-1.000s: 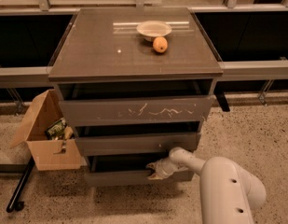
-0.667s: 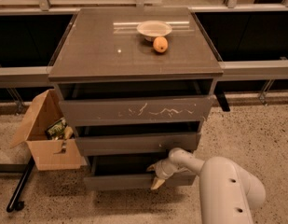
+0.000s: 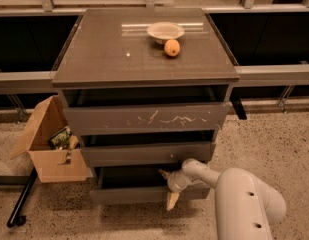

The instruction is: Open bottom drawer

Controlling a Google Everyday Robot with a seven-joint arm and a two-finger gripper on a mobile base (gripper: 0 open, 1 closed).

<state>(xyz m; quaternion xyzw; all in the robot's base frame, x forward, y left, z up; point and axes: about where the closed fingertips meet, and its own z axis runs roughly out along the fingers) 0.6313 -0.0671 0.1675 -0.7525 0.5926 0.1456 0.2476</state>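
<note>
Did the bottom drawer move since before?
Yes. The bottom drawer slid out toward the camera, past the middle drawer; the pincer is at its top edge.

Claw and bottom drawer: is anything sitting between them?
No. In the camera view the claw sits right at the bottom drawer front panel, right of its middle, with nothing between.

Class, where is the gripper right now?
Camera view, low, just right of centre: the gripper is at the front of the bottom drawer, below the middle drawer.

Cabinet top (image 3: 109,54) with bowl (image 3: 165,32) and orange (image 3: 172,47), end effector (image 3: 169,188) at bottom drawer (image 3: 129,195)
</note>
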